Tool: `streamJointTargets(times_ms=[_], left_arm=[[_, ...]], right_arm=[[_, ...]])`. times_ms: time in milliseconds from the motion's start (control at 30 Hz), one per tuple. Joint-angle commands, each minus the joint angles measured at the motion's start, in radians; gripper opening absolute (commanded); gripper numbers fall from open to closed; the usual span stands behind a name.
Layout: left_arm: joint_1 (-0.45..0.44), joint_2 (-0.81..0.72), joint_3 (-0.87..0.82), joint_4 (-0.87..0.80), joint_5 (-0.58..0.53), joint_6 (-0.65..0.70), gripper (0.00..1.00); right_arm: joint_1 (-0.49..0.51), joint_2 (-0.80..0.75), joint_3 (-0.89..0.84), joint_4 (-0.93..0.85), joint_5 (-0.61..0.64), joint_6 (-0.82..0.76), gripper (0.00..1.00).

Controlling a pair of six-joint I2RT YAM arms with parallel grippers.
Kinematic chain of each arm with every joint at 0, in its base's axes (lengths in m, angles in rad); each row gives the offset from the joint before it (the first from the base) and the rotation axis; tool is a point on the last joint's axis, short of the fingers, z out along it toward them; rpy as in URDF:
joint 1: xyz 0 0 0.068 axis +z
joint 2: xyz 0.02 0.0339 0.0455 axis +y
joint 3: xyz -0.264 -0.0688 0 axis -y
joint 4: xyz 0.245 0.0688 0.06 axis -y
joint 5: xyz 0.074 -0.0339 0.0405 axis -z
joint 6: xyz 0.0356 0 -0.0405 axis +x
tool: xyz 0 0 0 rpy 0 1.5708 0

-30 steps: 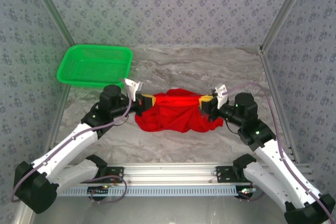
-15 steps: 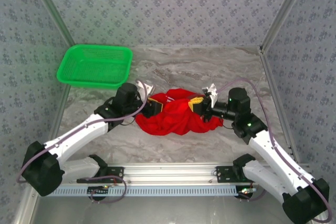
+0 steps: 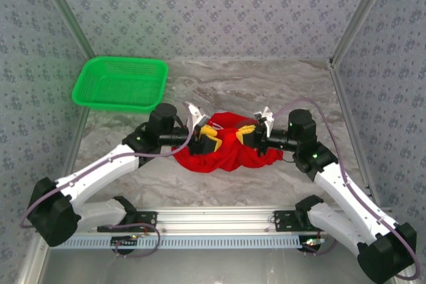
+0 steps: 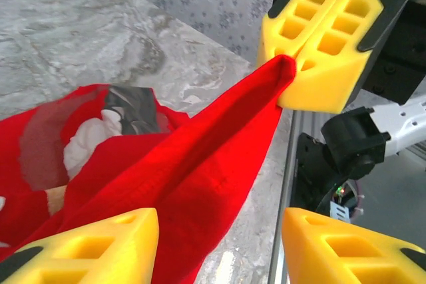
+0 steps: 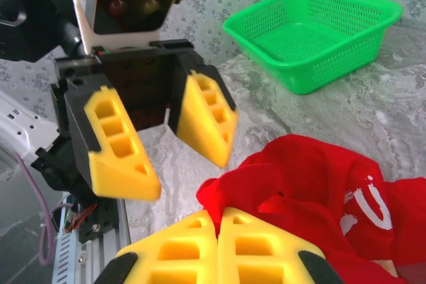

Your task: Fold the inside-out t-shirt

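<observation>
Lit brightly and evenly from overhead, with only faint, soft shadows on the grey marbled tabletop point(image 3: 266, 91). Slightly out of focus at the bottom of the left wrist view, on the near yellow honeycombed plastic fingers point(image 4: 86, 247), beside a small pale glare patch.

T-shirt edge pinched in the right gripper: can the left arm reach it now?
Probably yes. The left gripper is open and faces the right gripper, which is shut on the t-shirt; only the cloth itself lies between them.
</observation>
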Motion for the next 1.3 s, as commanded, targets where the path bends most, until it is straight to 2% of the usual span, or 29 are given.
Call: streamJointTargets(times_ms=[0,200,367,500,600,700,1000,1267], left_arm=[[-0.008,0.044,0.069,0.026,0.11,0.074,0.55],[-0.023,0.122,0.128,0.038,0.164,0.09,0.6],[-0.043,0.167,0.17,-0.007,0.238,0.122,0.6],[-0.046,0.177,0.167,-0.056,0.332,0.142,0.5],[-0.047,0.171,0.156,-0.116,0.346,0.165,0.39],[-0.046,0.17,0.154,-0.161,0.336,0.184,0.3],[-0.05,0.186,0.132,-0.199,0.28,0.193,0.13],[-0.071,0.17,0.082,-0.252,0.129,0.216,0.09]], right_arm=[[0.008,-0.01,0.04,-0.019,-0.028,-0.013,0.0],[0.01,-0.009,0.04,-0.029,-0.033,-0.018,0.0],[0.01,-0.016,0.042,-0.045,-0.026,-0.026,0.0],[0.009,-0.034,0.047,-0.098,-0.014,-0.054,0.0],[0.004,-0.051,0.051,-0.111,0.001,-0.061,0.0],[0.0,-0.054,0.058,-0.123,0.01,-0.065,0.0],[-0.007,-0.053,0.087,-0.165,0.041,-0.075,0.0],[-0.027,-0.044,0.097,-0.16,0.077,-0.015,0.0]])
